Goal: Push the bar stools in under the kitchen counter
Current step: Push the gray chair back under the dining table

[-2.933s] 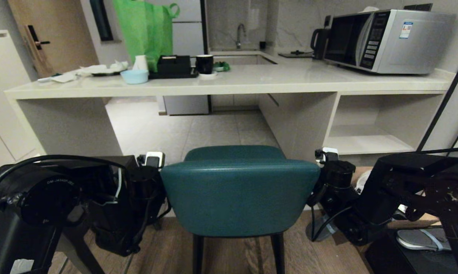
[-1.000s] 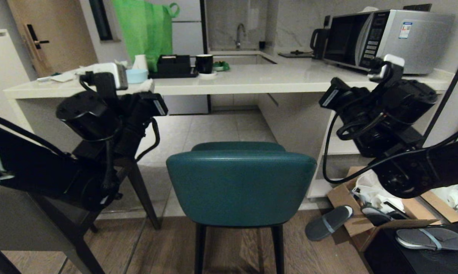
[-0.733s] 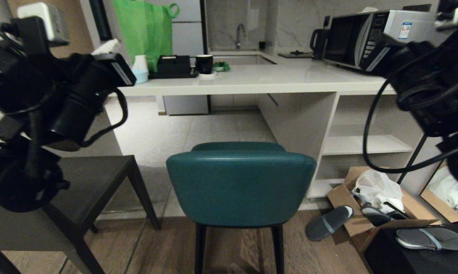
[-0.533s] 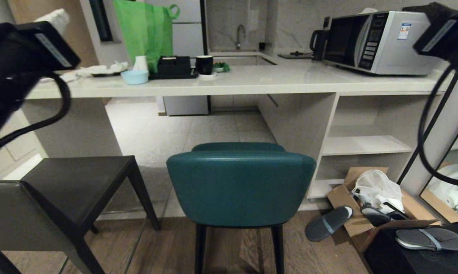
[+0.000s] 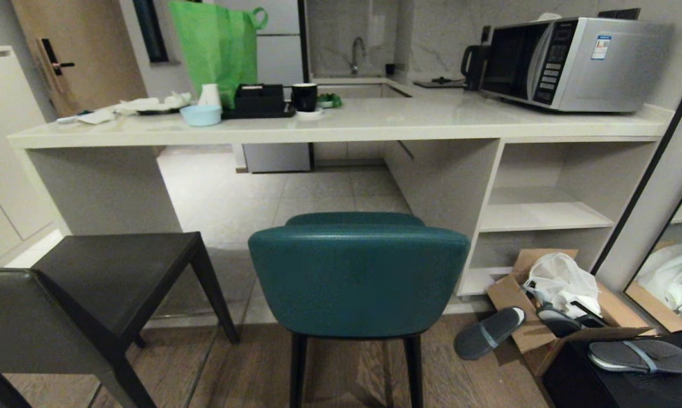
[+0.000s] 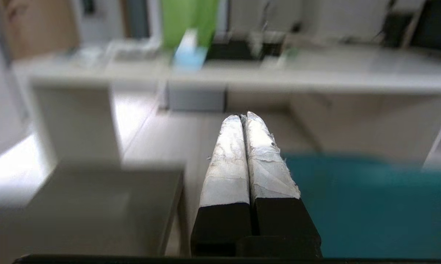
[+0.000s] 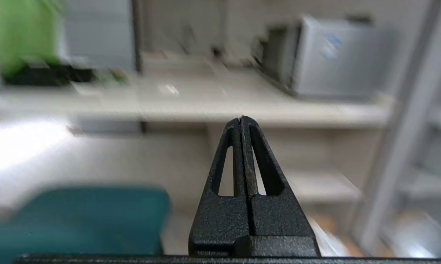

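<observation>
Our desk [image 5: 375, 122] spans the upper frame, with the teal stool [image 5: 359, 280] at lower centre, tucked partly under it, and the grey stool [image 5: 63, 306] out at lower left. Both our left tool [image 6: 244, 119] and right tool [image 7: 241, 120] are closed, empty. We judge the grey stool comes next: squaring up, pushing its back.

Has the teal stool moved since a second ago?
No. The teal stool sits at the same spot against the counter and shelves, its seat only partly under the slab.

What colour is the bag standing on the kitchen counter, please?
The bag is bright green, clearest in the head view.
</observation>
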